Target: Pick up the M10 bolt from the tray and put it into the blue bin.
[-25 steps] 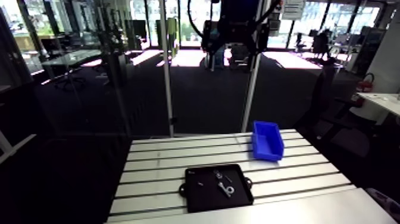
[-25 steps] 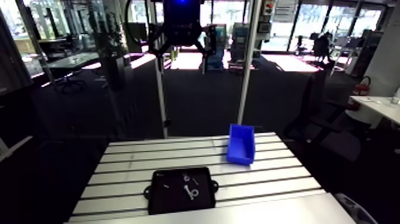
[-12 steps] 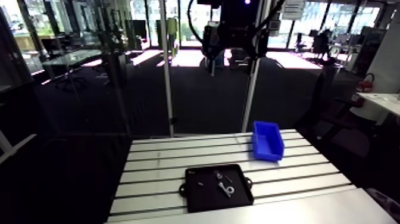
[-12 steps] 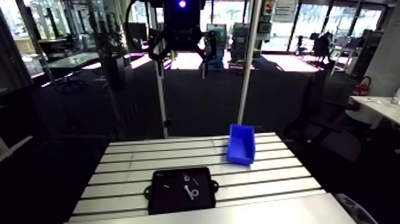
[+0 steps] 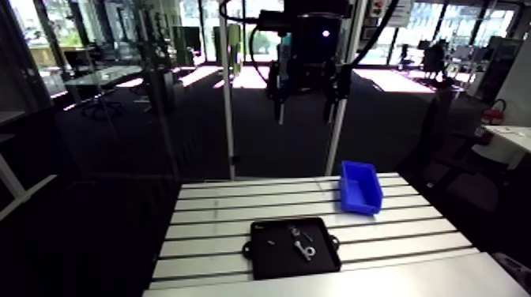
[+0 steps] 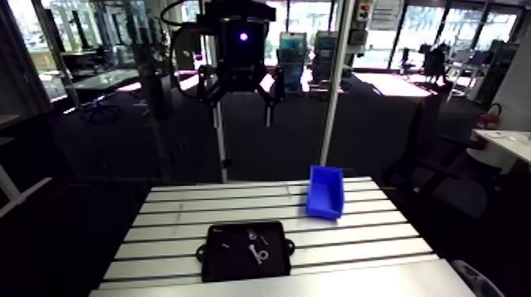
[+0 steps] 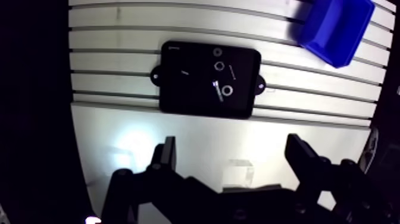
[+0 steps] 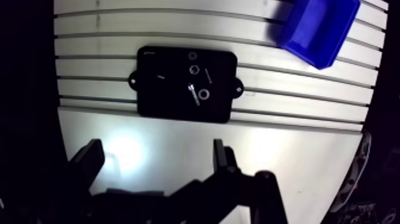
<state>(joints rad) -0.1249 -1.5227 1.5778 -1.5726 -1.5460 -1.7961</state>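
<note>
Since the earlier frames the gripper (image 7: pixel 232 143) has been lowered further into the arm view, so that both fingers (image 5: pixel 279 110) are now seen hanging below the wrist, high above the table (image 7: pixel 119 59). The tray (image 7: pixel 178 95) and the bin (image 7: pixel 333 27) are found in the same places on the slats as before.

In the wrist view the two fingers are spread wide apart, and nothing is held or touched between them. Only the pale front strip of the table is seen through the gap.

The bolt (image 7: pixel 216 93) is found inside the black tray, toward the side of the tray nearer the bin. It is laid flat on the tray floor with a ring-shaped part (image 7: pixel 227 90) touching or just beside it; which of the two cannot be told. A few other small metal parts (image 7: pixel 218 59) are scattered just beyond it in the tray. Relative to the gripper, the bolt is placed ahead of the open fingers, roughly in line with the gap between them, and well apart from both fingertips.

The blue bin is set on the table beyond the tray and off to one side, clear of the tray's edge and turned at an angle to the slats. Its inside is seen as bare blue.
</note>
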